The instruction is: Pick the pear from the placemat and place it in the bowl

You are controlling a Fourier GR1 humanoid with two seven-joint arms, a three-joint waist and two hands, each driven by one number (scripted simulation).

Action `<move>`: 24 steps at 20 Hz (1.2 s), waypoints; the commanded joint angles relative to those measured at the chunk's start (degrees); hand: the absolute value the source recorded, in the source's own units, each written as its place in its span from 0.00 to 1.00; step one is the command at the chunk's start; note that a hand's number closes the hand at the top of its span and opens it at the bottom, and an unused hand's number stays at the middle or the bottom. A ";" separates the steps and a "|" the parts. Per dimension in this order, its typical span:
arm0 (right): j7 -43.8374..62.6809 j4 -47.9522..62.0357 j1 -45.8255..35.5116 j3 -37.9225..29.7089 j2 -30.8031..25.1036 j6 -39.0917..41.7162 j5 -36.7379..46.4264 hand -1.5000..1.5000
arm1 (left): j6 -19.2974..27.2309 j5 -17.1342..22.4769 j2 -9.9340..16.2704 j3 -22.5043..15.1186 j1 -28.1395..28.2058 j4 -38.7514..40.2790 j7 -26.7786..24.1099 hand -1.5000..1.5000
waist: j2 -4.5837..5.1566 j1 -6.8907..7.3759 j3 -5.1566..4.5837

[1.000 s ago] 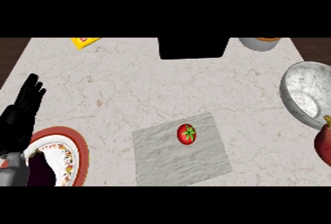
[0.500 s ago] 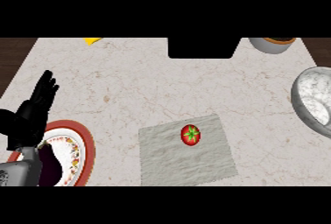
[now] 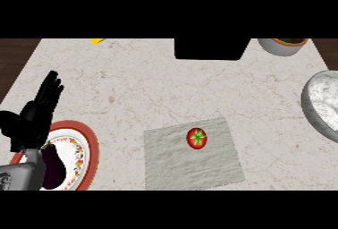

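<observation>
One red fruit (image 3: pixel 196 137) lies on the grey placemat (image 3: pixel 191 156), a little below the centre of the frame, near the mat's upper right part. It is not the task's pear: it is round and red with a green star on top, so it looks more like a tomato. No hand touches it.

The bowl (image 3: pixel 322 107) sits at the right edge of the frame, partly cut off, well apart from the mat. The left hand (image 3: pixel 34 117) shows at the left edge, its fingers straight and released, holding nothing, above a red-rimmed plate (image 3: pixel 87 150) with a dark thing (image 3: pixel 50 165) on it. The right hand is not in view.

I think the risks are these. The fruit is round, so a touch from one side could roll it off the mat across the counter (image 3: pixel 132 76). The bowl lies far to the right, so a carry by the left hand would be long, and its rim is easy to hit.
</observation>
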 commanded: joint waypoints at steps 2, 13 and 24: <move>-7.38 16.57 -10.42 2.56 3.38 -3.09 6.81 1.00 | 0.94 -1.01 -0.52 -0.54 -0.87 -2.60 3.99 0.50 | 0.01 0.06 0.02; -12.54 39.30 -17.74 8.91 1.36 1.48 17.94 0.00 | 0.04 -0.96 -0.66 -0.10 -2.22 0.84 1.05 0.50 | 0.61 1.14 0.14; -13.33 52.36 -24.49 -11.57 -0.28 24.47 -4.82 0.00 | -0.06 -0.92 -0.36 0.20 -1.69 -0.32 1.19 0.50 | 0.57 0.61 0.32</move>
